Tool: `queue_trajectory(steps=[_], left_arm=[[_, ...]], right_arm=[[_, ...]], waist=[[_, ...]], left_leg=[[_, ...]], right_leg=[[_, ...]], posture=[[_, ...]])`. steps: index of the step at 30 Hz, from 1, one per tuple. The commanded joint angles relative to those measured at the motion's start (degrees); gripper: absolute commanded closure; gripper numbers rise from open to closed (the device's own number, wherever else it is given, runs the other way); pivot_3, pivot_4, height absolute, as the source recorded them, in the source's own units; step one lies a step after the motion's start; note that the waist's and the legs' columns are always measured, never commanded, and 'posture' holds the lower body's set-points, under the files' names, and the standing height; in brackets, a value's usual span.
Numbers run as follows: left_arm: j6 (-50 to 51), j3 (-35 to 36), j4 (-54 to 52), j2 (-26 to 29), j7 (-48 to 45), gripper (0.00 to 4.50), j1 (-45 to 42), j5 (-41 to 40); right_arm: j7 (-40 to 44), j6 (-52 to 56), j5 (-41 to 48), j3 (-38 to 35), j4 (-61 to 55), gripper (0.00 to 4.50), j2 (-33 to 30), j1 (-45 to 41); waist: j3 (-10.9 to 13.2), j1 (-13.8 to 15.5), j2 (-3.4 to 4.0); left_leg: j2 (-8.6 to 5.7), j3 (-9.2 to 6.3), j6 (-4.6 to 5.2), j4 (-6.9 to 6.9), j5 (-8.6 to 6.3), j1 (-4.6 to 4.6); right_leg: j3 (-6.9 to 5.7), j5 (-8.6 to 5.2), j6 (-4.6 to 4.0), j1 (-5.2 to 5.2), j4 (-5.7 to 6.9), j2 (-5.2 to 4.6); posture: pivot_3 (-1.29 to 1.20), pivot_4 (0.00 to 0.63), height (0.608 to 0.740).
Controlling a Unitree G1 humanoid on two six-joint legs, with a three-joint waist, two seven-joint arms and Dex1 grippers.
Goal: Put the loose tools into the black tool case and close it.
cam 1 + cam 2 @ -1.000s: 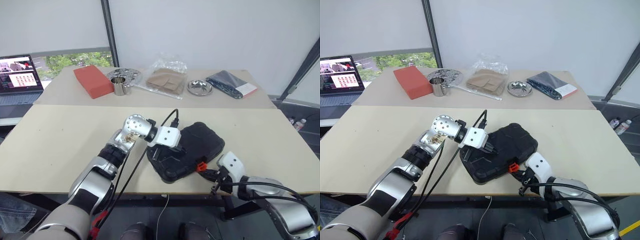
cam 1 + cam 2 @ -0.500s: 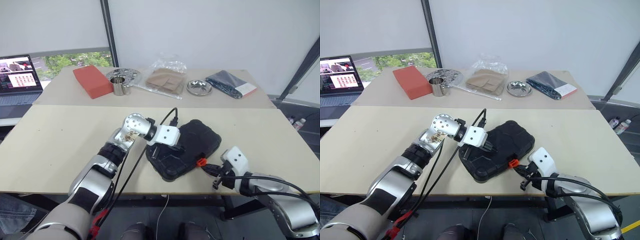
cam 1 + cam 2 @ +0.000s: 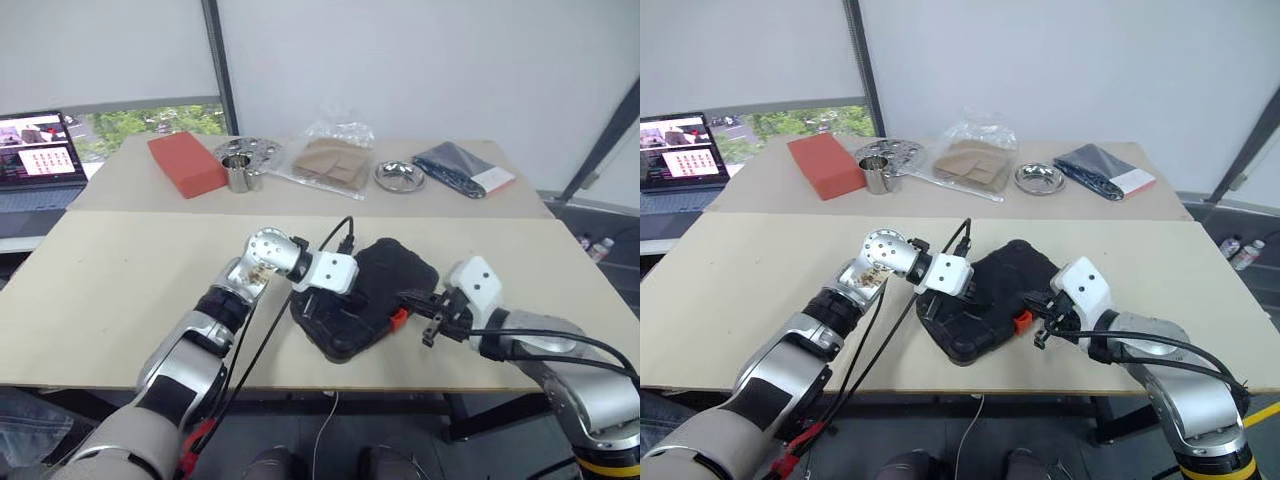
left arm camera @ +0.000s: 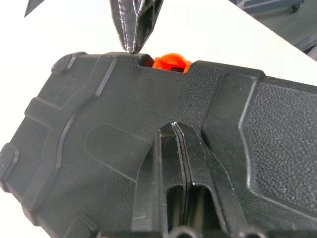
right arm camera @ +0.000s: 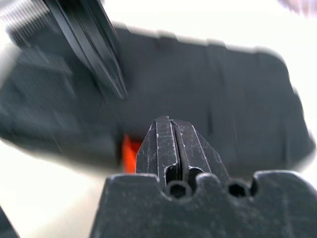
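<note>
Presently we list: black tool case (image 3: pixel 365 295), lid down, lying near the front edge of the near table (image 3: pixel 120 290); we see no loose tools left on that table. Left gripper (image 3: pixel 335 300), fingers pressed together and empty, rests on the lid. Right gripper (image 3: pixel 415 300), likewise closed and empty, hangs just beside the orange latch (image 3: pixel 398 318). We judge only latching remains.

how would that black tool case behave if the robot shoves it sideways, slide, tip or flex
The black tool case lies flat and low on the table, so it would probably slide or pivot, not tip. Its moulded, ribbed shell looks stiff, so little flex is likely. The left gripper, shut, rests on the lid, which may hold it somewhat against a push.
</note>
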Motion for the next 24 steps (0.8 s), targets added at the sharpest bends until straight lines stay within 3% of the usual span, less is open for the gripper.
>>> queue_trajectory(steps=[1,3,6,9,13,16,17,20,24], left_arm=[[2.1,-3.74,3.71,2.15,-0.68,4.46,3.61,5.27],[5.21,-1.46,2.7,4.04,-1.09,4.46,3.88,3.37],[13.96,4.13,-1.81,8.9,-3.37,3.76,5.27,-2.28],[24.02,9.47,-10.21,16.0,-6.48,2.65,8.22,-8.49],[42.2,19.45,-24.0,30.2,-11.42,1.27,14.42,-19.64],[52.74,24.42,-31.63,36.91,-12.27,0.2,18.53,-26.08],[55.65,26.88,-34.07,39.6,-12.33,0.01,20.86,-28.03],[59.91,33.28,-38.82,44.83,-11.54,0.01,27.88,-31.6],[59.46,35.21,-41.5,44.35,-7.73,0.01,31.95,-32.41]], right_arm=[[0.6,-1.29,0.39,-2.24,-1.3,4.5,-1.28,1.75],[2.15,0.66,3.97,-7.16,-2.5,4.5,-2.4,3.29],[8.8,1.65,9.89,-15.03,-3.52,3.68,-6.84,7.54],[16.76,1.4,14.27,-22.26,-2.16,2.63,-12.56,11.39],[31.26,1.61,18.04,-32.39,5.55,1.28,-22.59,14.69],[38.14,2.02,19.77,-36.13,10.56,0.26,-27.45,15.33],[40.72,2.08,20.01,-37.09,12.98,0.04,-29.32,15.1],[45.52,-0.19,18.68,-37.05,18.47,0.04,-32.84,14.25],[47.17,-4.19,16.55,-33.54,20.22,0.04,-32.74,13.63]], waist=[[-0.02,0.13,0.02],[-0.02,0.1,0.02],[-0.02,-0.33,0.01],[-0.01,-1.41,0.02],[0.25,-1.76,0.22],[0.55,-1.29,0.09],[0.58,-0.77,0.07],[0.71,-0.05,0.23],[0.76,0.89,0.28]], left_leg=[[0.0,0.01,0.04,-0.01,0.02,-0.01],[-0.04,0.07,-0.23,0.0,0.24,-0.03],[-0.04,0.1,-0.16,0.0,0.21,-0.18],[0.09,0.11,0.21,-0.14,0.11,-0.11],[0.37,0.09,-0.48,-0.25,0.36,-0.11],[0.4,0.12,-0.57,-0.27,0.39,-0.28],[0.41,0.09,-0.58,-0.23,0.39,-0.3],[0.31,0.01,-0.56,-0.22,0.26,-0.36],[0.01,-0.1,-0.91,-0.24,-0.03,-0.32]], right_leg=[[0.0,0.04,-0.06,0.02,-0.08,0.01],[-0.04,0.23,-0.32,0.06,-0.19,0.01],[-0.01,0.26,-0.22,0.09,-0.22,0.03],[0.04,0.07,0.02,0.03,-0.19,0.2],[0.04,-0.01,-0.11,-0.04,-0.14,0.59],[0.08,-0.09,-0.28,-0.23,-0.08,0.63],[0.07,-0.12,-0.31,-0.22,-0.09,0.61],[0.18,-0.22,-0.21,-0.21,-0.26,0.38],[0.08,-0.39,-0.08,-0.28,-0.23,0.01]], posture=[[0.0,0.15,0.734],[0.0,0.15,0.734],[0.0,0.15,0.734],[0.0,0.15,0.734],[0.0,0.15,0.734],[0.0,0.15,0.734],[0.0,0.15,0.734],[0.0,0.15,0.734],[0.0,0.15,0.734]])
